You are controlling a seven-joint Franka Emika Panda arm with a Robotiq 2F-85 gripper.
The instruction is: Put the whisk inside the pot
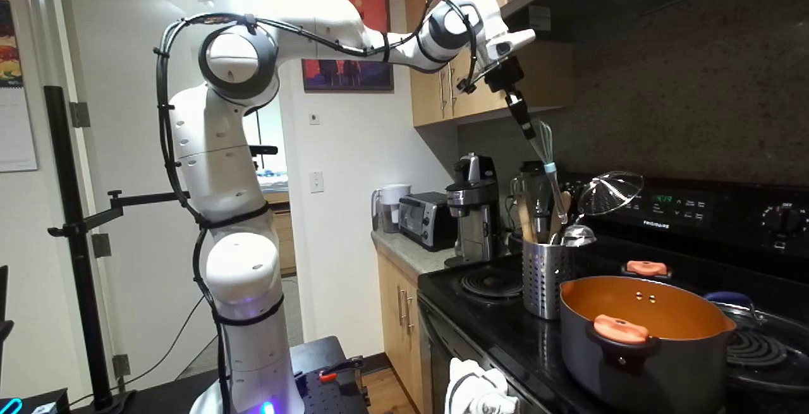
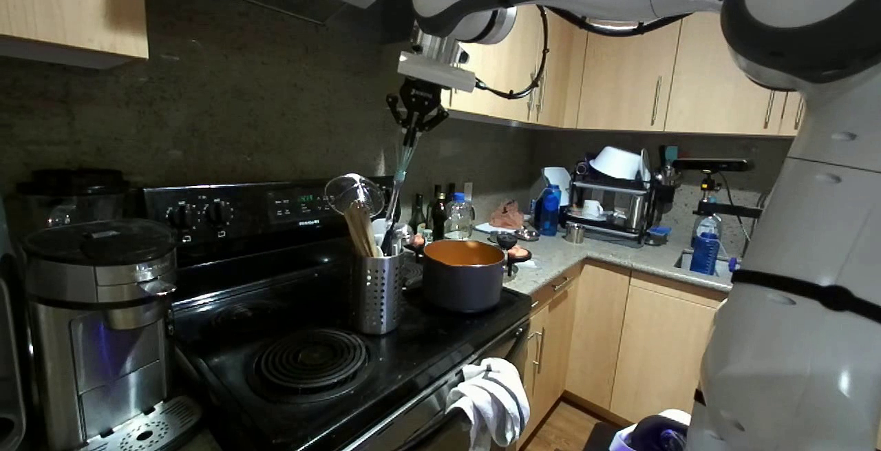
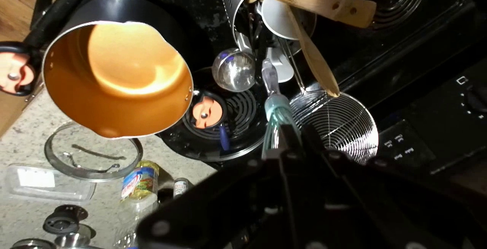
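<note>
Grasp and lift-out look done: the hand (image 2: pixel 411 138) is pinched on the whisk (image 1: pixel 550 167) at its wire end, handle down, above the steel canister (image 1: pixel 545 281) right of centre in an exterior view. Left to do — carry it to the pot (image 3: pixel 118 78), upper left in the wrist view, and release it inside.

The glossy black stovetop (image 2: pixel 440 346), fitted with round black coil burners (image 2: pixel 313 359), carries a wide, round, dark-grey pot (image 2: pixel 462 286) with an orange interior. A cylindrical, perforated steel canister (image 2: pixel 378 296) stands upright just beside it, apart.
</note>
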